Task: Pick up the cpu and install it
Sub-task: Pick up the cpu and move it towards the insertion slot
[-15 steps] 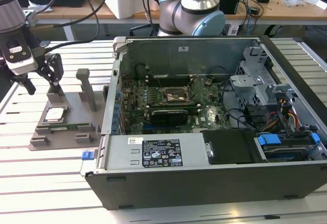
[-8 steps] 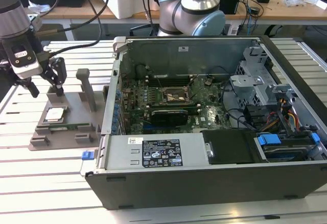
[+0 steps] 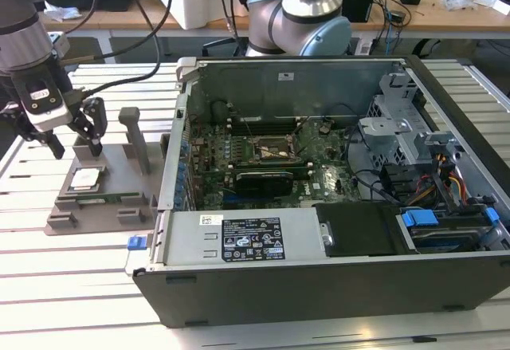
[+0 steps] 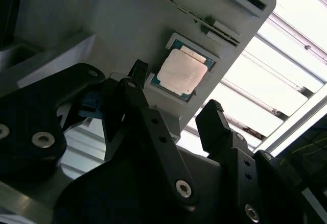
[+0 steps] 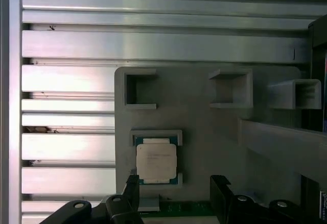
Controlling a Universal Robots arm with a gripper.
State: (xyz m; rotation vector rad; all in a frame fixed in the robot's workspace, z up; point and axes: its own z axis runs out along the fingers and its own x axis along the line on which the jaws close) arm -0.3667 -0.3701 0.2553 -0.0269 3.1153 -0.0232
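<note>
The cpu (image 3: 84, 178) is a small square chip with a silver top, lying flat in a shallow recess of the grey holder (image 3: 119, 167) at the exterior view's left. Both wrist views show the cpu (image 4: 181, 71) (image 5: 156, 160) in its recess. My gripper (image 3: 76, 147) hangs just above the holder, slightly behind the cpu, open with nothing between its black fingers (image 4: 217, 122) (image 5: 132, 185). The motherboard socket (image 3: 275, 151) sits inside the open computer case (image 3: 319, 167).
The grey holder carries upright posts (image 3: 135, 135) and a green memory stick (image 3: 100, 199) along its front edge. A black card (image 3: 263, 178) stands on the motherboard. Drive cages and cables (image 3: 430, 175) occupy the case at the exterior view's right. The slatted metal table (image 3: 64, 278) surrounds it.
</note>
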